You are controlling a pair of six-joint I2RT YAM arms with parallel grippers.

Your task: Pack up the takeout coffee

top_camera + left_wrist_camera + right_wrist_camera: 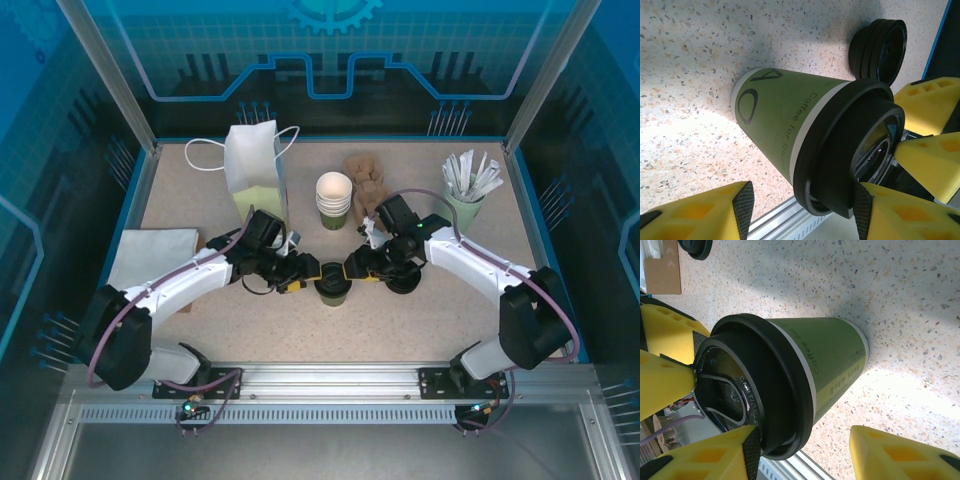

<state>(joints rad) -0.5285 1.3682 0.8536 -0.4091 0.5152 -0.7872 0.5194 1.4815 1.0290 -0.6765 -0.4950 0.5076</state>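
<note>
Green paper, black lid (830, 150): the takeout coffee (332, 288) stands upright on the table (420, 325) between my left claw (306, 273) and right claw (353, 268), both part-open, one finger each touching the lid.

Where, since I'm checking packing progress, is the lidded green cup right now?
In the top view the takeout coffee, lidded, stands mid-table, between the left gripper and the right gripper, in front of the stack of cups.
</note>
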